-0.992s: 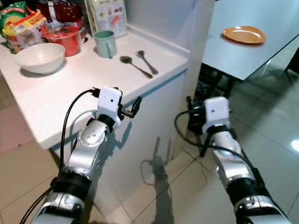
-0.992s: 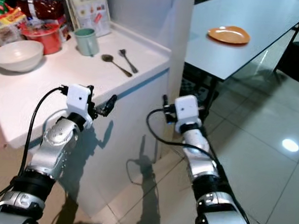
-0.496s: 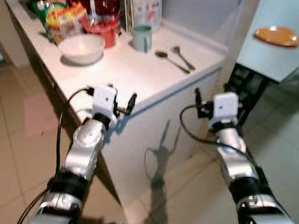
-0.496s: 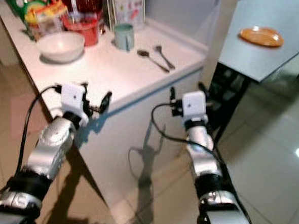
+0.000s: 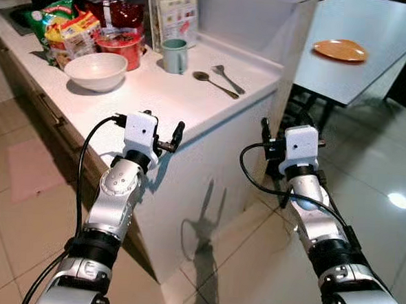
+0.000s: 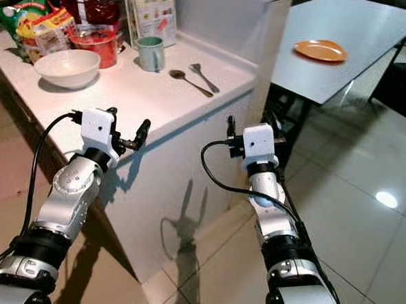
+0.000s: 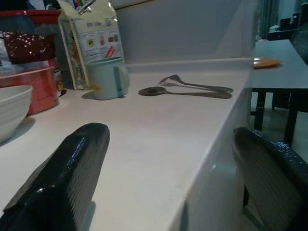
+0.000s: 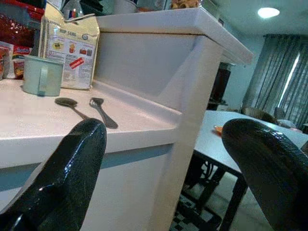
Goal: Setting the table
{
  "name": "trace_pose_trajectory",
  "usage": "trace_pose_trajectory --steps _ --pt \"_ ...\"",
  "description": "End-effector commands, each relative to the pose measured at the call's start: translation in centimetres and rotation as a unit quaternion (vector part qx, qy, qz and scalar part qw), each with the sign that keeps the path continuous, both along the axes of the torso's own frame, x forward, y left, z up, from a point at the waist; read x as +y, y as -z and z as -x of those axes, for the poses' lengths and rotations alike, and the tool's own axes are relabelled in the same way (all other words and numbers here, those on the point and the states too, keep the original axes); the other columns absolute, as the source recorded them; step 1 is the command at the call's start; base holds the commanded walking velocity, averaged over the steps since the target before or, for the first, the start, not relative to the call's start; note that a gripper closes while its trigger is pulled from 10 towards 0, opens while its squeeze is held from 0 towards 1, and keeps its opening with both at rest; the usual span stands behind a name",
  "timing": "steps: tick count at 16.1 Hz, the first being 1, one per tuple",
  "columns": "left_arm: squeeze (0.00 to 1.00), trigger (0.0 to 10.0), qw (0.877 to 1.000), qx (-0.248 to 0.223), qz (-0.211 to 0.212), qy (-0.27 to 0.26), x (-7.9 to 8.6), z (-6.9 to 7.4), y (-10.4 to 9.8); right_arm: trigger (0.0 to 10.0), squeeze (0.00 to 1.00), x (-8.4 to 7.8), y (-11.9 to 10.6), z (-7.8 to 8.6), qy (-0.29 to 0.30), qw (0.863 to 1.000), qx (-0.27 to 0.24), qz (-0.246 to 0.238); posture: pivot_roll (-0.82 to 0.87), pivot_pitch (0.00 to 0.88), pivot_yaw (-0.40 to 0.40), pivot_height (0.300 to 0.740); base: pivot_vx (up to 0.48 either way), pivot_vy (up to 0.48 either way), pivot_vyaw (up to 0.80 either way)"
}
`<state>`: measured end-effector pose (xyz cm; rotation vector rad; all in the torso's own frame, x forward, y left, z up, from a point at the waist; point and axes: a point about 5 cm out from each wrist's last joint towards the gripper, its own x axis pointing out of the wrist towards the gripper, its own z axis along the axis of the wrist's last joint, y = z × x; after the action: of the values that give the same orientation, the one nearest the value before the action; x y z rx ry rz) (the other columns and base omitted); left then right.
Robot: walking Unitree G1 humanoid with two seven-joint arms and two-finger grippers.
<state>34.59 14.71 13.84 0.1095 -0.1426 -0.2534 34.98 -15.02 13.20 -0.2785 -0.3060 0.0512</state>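
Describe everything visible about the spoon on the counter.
The spoon is dark, dull metal by its look, with an oval bowl and a slim straight handle. It lies flat on the white counter, bowl toward the pale green mug, handle angled toward the counter's edge. A fork lies just beside it, roughly parallel; whether they touch cannot be told. Nothing grips it.

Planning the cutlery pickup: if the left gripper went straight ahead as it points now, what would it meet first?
Probably the dark metal spoon and fork lying side by side on the white counter. The open left gripper sits at the counter's edge; depth is uncertain.
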Motion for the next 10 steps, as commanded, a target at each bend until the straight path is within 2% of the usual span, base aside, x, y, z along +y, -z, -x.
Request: trace_pose_trajectory --steps 1,4,8,10 --pt "0.0 10.0 1.0 -0.004 -0.002 -0.005 0.1 -0.2 -0.3 10.0 0.0 0.1 -0.9 -0.4 -0.001 1.0 -0.014 -0.004 -0.02 0.001 0.068 0.74 0.266 0.0 0.0" --pt "0.0 10.0 1.0 -0.003 0.001 -0.009 0.3 -0.3 -0.5 10.0 0.0 0.4 -0.4 -0.2 -0.005 1.0 -0.007 -0.004 -0.01 0.004 0.07 0.74 0.355 0.324 0.0" --pt "0.0 10.0 1.0 -0.002 -0.008 -0.009 0.3 -0.4 -0.6 10.0 0.0 0.7 0.0 -0.1 -0.009 1.0 0.0 0.0 -0.01 0.005 0.074 0.74 0.0 0.444 0.0" --pt "0.0 10.0 1.0 -0.001 -0.011 -0.006 0.2 -0.4 -0.6 10.0 0.0 0.7 0.2 0.0 -0.011 1.0 0.004 0.001 -0.01 0.006 0.076 0.74 0.296 0.377 0.0"
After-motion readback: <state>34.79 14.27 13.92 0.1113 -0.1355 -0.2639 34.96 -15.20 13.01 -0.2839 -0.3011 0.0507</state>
